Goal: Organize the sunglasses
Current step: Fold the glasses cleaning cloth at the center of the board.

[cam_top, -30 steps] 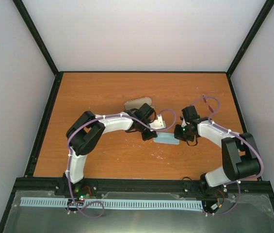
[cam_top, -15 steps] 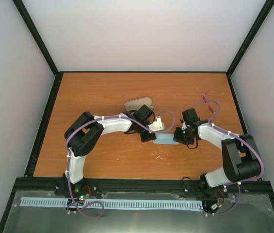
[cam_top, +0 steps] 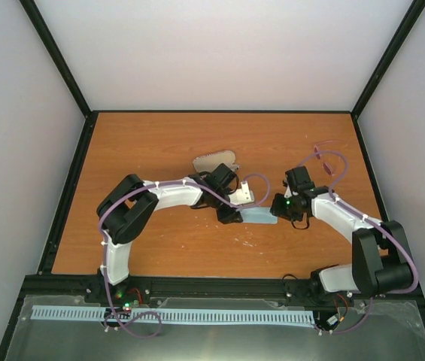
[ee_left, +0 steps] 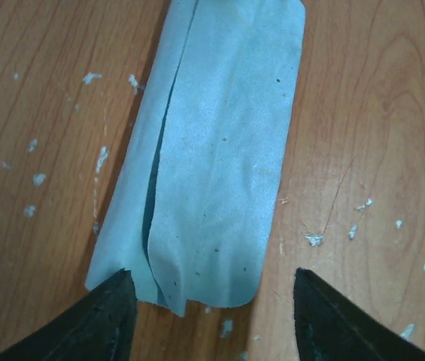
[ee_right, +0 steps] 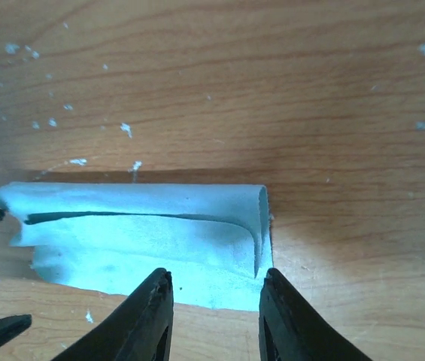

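A light blue cloth (cam_top: pixel 258 216) lies folded over on the wooden table (cam_top: pixel 159 143), between the two grippers. In the left wrist view the cloth (ee_left: pixel 220 150) stretches away from my open left gripper (ee_left: pixel 212 272), whose fingertips straddle its near end without pinching it. In the right wrist view the cloth (ee_right: pixel 137 233) shows a rolled fold along its top, and my right gripper (ee_right: pixel 216 274) stands open over its near right corner. From above, the left gripper (cam_top: pixel 231 214) and right gripper (cam_top: pixel 278 207) sit at opposite ends of the cloth. The sunglasses lie toward the back right of the table.
A flat grey pouch-like thing (cam_top: pixel 214 159) lies just behind the left arm's wrist. Small white flecks dot the wood around the cloth. Black frame rails (cam_top: pixel 69 180) border the table on all sides.
Both grippers have opened and let go of the cloth, which now lies flat and folded. The right arm's elbow has swung slightly to the right.
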Tool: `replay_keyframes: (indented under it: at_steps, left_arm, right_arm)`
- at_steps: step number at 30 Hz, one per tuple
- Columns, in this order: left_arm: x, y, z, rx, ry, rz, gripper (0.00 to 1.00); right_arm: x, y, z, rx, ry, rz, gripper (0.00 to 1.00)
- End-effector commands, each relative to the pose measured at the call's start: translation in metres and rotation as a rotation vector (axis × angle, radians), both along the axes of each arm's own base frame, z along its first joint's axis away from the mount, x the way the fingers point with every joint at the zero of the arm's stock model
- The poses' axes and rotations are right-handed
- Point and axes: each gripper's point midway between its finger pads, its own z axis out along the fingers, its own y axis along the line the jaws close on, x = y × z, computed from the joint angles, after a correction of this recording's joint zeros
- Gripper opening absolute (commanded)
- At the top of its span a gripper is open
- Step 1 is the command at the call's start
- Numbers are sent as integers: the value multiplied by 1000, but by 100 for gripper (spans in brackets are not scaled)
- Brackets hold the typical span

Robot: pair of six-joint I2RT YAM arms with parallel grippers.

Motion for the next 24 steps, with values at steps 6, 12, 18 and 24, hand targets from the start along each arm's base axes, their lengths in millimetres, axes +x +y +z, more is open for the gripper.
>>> replay_keyframes:
  at_steps: [6, 12, 18, 24]
  left_arm:
    - [9, -1, 39, -80, -124, 34, 37]
    - [48, 8, 55, -123, -95, 133, 7]
    - [70, 7, 45, -95, -119, 146, 7]
    - [71, -4, 33, -82, -76, 98, 6]
  right_arm:
    - [30, -2, 22, -42, -69, -29, 14]
    - [47, 3, 12, -62, -41, -10, 7]
    - [49, 11, 1, -53, -10, 19, 6]
    - [50, 13, 2, -48, -14, 22, 6]
